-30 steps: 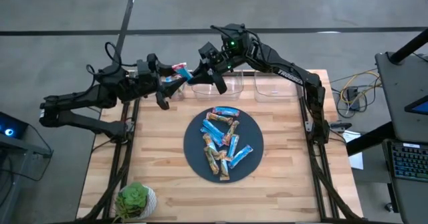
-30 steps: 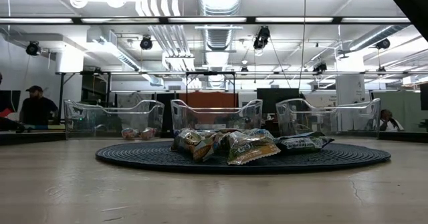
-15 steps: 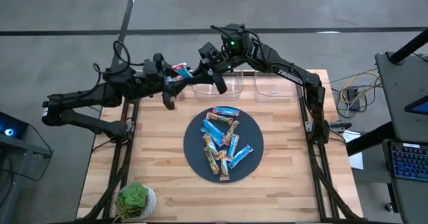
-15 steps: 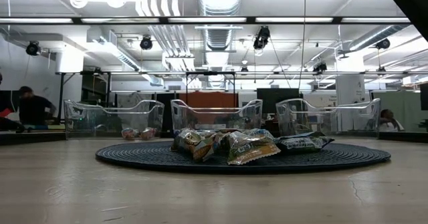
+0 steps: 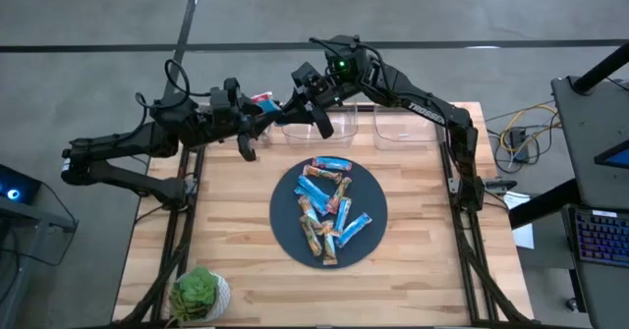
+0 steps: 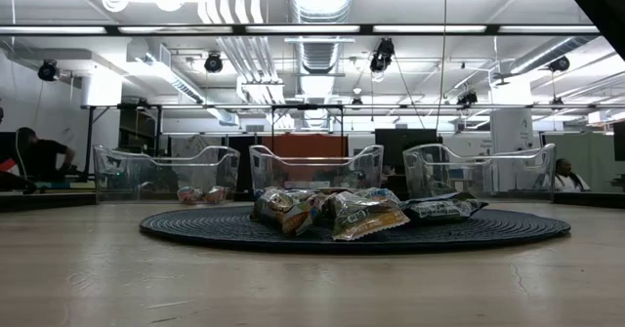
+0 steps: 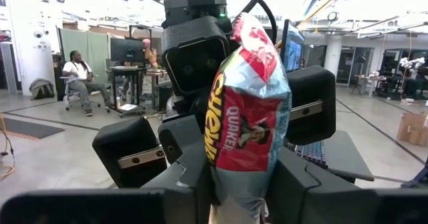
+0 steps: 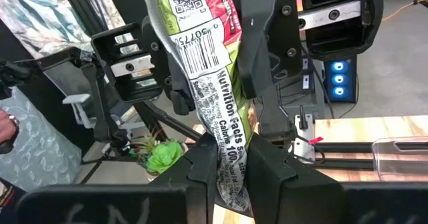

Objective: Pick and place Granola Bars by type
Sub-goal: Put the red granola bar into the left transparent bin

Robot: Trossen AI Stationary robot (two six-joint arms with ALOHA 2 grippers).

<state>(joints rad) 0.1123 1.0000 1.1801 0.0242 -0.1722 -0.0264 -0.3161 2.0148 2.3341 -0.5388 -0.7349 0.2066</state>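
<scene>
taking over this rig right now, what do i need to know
Left gripper: fingers shut on one end of a red and blue Quaker Chewy bar, in the air over the table's far left edge.
Right gripper: shut on the same bar's other end, a mid-air handover with neither side released.
Job's things: about a dozen granola bars piled on the dark round mat; three clear bins along the far edge.
Done: the leftmost clear bin holds a couple of reddish bars.
Left: finish the handover, drop this bar in its bin, then sort the pile by type.
</scene>
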